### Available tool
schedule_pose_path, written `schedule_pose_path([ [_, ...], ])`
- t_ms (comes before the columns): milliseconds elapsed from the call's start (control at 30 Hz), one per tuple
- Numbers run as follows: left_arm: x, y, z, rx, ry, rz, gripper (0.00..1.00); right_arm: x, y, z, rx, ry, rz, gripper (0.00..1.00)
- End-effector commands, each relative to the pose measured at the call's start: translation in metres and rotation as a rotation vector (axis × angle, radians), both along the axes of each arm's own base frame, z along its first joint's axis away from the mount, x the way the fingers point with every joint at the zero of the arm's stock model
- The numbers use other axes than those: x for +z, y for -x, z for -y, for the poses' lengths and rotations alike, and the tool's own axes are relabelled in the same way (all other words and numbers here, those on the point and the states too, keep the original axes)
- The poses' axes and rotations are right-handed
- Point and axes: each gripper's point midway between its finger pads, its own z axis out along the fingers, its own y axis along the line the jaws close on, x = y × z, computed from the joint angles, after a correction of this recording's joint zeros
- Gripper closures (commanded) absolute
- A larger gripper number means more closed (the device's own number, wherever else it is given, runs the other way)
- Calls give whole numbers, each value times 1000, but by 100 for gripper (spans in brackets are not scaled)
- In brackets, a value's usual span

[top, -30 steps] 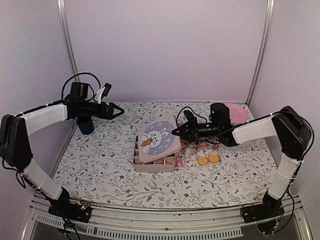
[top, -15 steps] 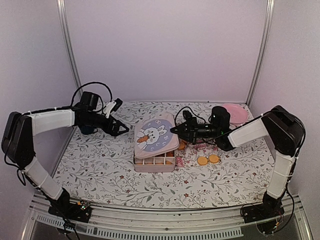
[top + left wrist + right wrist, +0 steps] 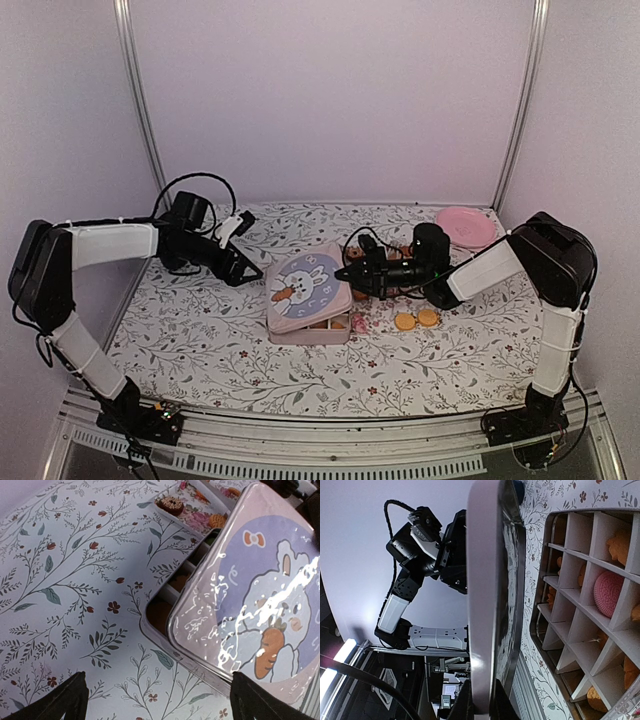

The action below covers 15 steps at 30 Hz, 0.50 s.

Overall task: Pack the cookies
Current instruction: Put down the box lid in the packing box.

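Note:
A pink divided box [image 3: 310,331] holds orange cookies [image 3: 327,323]. The right wrist view shows its compartments with a pink cookie [image 3: 607,594] and orange ones [image 3: 619,542]. My right gripper [image 3: 351,270] is shut on the edge of the bunny lid [image 3: 303,285] and holds it tilted over the box; the lid [image 3: 492,605] shows edge-on between its fingers [image 3: 487,707]. My left gripper [image 3: 250,272] is open and empty, low beside the box's left corner [image 3: 165,705]. Two orange cookies [image 3: 416,320] lie on the table. A dark brown cookie [image 3: 170,503] lies on a floral tray.
A large pink plate [image 3: 466,226] sits at the back right. A floral tray [image 3: 378,308] lies right of the box, under the right arm. Walls close the table at the back and sides.
The left gripper has swung right and down to the box's left side. The right gripper has moved the lid left and lowered it over the box.

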Motion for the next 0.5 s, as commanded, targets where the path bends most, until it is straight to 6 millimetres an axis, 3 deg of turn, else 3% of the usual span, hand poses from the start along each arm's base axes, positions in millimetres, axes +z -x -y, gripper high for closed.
schedule_pose_path([
  [0, -21, 10, 0, -27, -57, -22, 1, -9, -2, -1, -6, 21, 41, 89],
  [133, -31, 13, -1, -26, -79, -40, 1, -18, -4, 0, -27, 43, 56, 78],
  [467, -45, 23, 2, -63, -123, -56, 1, -38, -10, 4, -43, 171, 55, 65],
])
